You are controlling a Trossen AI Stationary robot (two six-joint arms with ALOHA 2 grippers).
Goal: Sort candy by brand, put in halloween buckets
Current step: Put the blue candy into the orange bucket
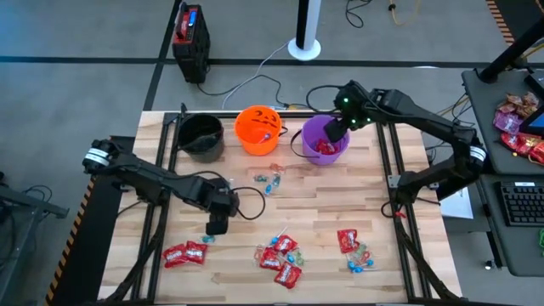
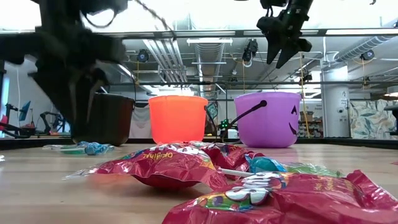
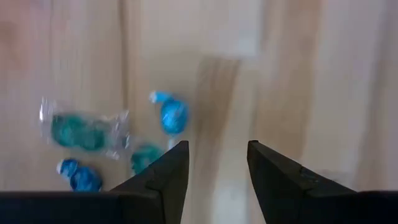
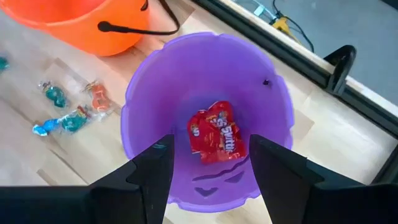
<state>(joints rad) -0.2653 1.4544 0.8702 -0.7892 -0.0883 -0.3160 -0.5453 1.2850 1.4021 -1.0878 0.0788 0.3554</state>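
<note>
The wooden table [image 1: 340, 204] fills most of what I can see from above, with a black frame rail running along its far edge. At twelve o'clock on it stand the three pails in a row: the black bucket [image 1: 201, 136] toward eleven, the orange bucket [image 1: 257, 129] dead centre with a lollipop lying in it, and the purple bucket [image 1: 321, 141] toward one. The right arm reaches in from three o'clock and its right gripper [image 1: 336, 133] hangs directly over the purple bucket, fingers partly open and empty; straight below, a red packet [image 4: 217, 138] lies flat on the bucket's bottom. The left arm stretches in from nine o'clock, and the left gripper [image 1: 218, 223] hovers low over bare wood near seven, jaws parted and holding nothing, with a blue twist-wrapped piece [image 3: 173, 116] just beside one fingertip and a few more teal and blue pieces close by. Loose candy sits in clusters: two red packets [image 1: 184, 252] at seven, a heap of red packets and blue pieces [image 1: 280, 255] at six, another red packet with blue sweets [image 1: 352, 246] at five, and a small scatter [image 1: 268, 181] near the table's middle. Off the table at eleven stands a black case [image 1: 190, 41], and a keyboard [image 1: 521, 202] lies at three.
</note>
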